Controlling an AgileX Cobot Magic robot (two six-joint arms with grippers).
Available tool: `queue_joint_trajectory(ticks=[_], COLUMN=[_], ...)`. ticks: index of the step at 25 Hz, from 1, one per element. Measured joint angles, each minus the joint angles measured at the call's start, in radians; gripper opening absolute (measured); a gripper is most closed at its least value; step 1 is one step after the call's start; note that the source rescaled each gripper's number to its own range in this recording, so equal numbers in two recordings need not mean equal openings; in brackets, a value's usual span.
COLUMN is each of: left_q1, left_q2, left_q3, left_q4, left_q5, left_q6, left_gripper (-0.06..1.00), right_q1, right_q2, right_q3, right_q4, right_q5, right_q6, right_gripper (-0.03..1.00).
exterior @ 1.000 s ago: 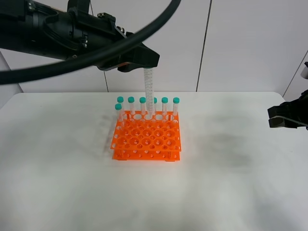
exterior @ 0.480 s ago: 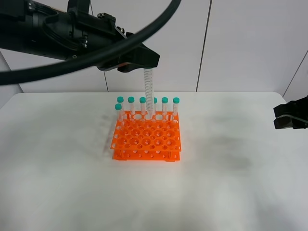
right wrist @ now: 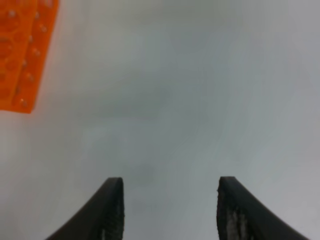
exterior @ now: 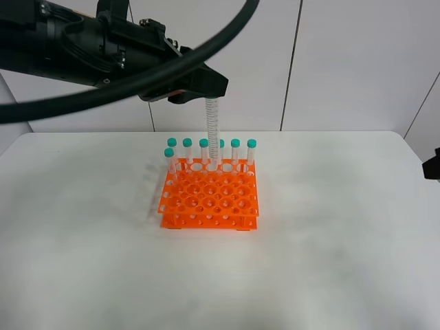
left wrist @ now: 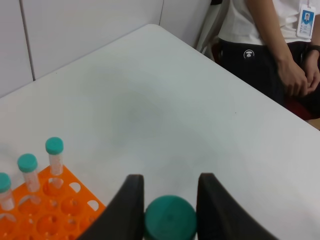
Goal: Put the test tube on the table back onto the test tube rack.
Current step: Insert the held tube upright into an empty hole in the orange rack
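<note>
My left gripper (exterior: 206, 93) is shut on the teal cap (left wrist: 170, 219) of a clear test tube (exterior: 212, 130), which hangs upright. The tube's lower end reaches the back row of the orange test tube rack (exterior: 210, 196), between capped tubes standing there. Whether the tip sits inside a hole I cannot tell. Several teal-capped tubes (exterior: 235, 150) fill that back row, and three of them (left wrist: 54, 150) show in the left wrist view. My right gripper (right wrist: 167, 210) hangs open over bare white table (right wrist: 200, 100); only its edge (exterior: 433, 167) shows at the far right of the high view.
The rack's front rows of holes (exterior: 206, 206) hold nothing. A person (left wrist: 270, 45) stands close beyond the table's right edge. A corner of the rack (right wrist: 22, 50) shows in the right wrist view.
My right gripper has pulled back to the right, almost out of the high view. The left gripper and the held tube have not moved.
</note>
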Motion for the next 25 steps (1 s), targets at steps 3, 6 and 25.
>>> queue_joint_trajectory(ticks=[3, 6, 25], left_q1=[0.0, 0.0, 0.0], left_q2=[0.0, 0.0, 0.0], left_q3=[0.0, 0.0, 0.0], left_q4=[0.0, 0.0, 0.0], left_q5=[0.004, 0.009, 0.044], left_q6=[0.006, 0.025, 0.036], left_gripper=[0.0, 0.0, 0.0], right_q1=[0.0, 0.0, 0.119], right_q2=[-0.086, -0.158, -0.466], right_q3=[0.0, 0.0, 0.0], right_q4=[0.009, 0.011, -0.131], right_q5=[0.016, 0.049, 0.221], right_q6=[0.0, 0.0, 0.191], right_gripper=[0.86, 0.86, 0.86])
